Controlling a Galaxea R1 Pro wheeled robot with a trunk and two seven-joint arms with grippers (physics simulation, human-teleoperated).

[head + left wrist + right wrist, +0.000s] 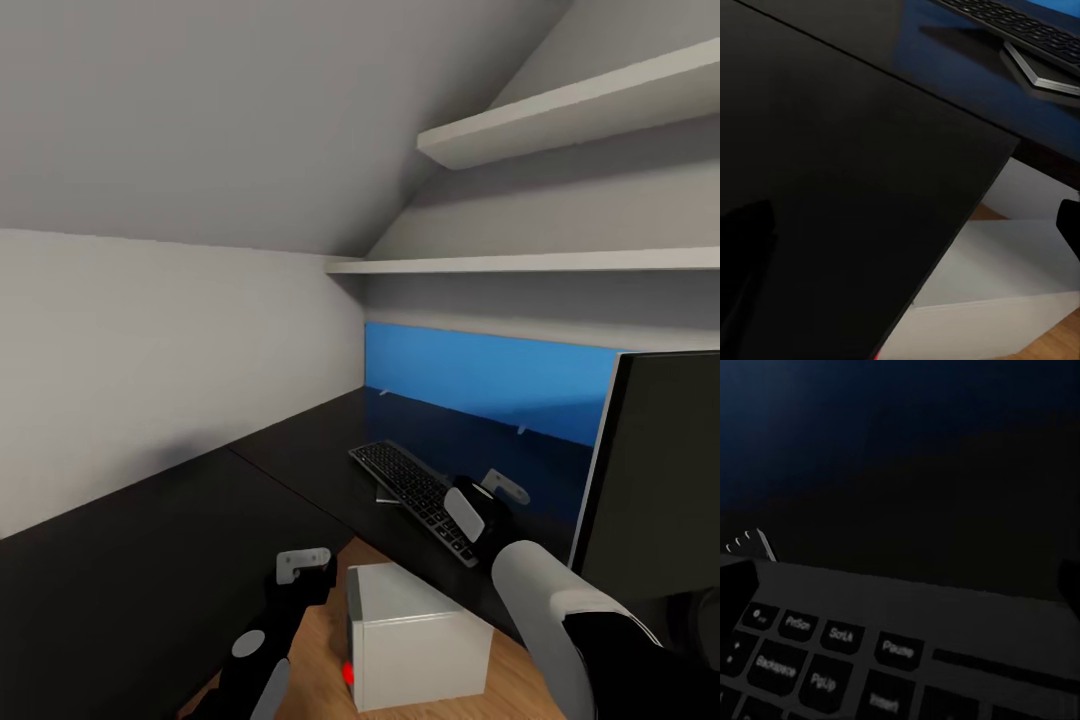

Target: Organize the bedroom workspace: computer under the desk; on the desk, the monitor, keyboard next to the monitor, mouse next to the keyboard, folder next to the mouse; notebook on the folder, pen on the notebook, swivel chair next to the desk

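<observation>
The black keyboard (412, 488) lies at an angle on the glossy black desk (150, 560), left of the black monitor (660, 480). My right gripper (497, 492) hovers just over the keyboard's near end, open; close up, its dark fingers (736, 585) straddle the keyboard's (900, 660) rear key row and edge. The light grey computer (418, 632) with its red light stands on the wooden floor at the desk's inner corner. My left gripper (302, 568) hangs open beside the desk edge, above the computer (997, 285).
A blue back panel (480, 375) runs behind the desk. Two pale wall shelves (560, 262) hang above under the sloped grey ceiling. A grey wedge-shaped piece (1042, 71) sticks out under the keyboard. Bare desk top stretches left along the white wall.
</observation>
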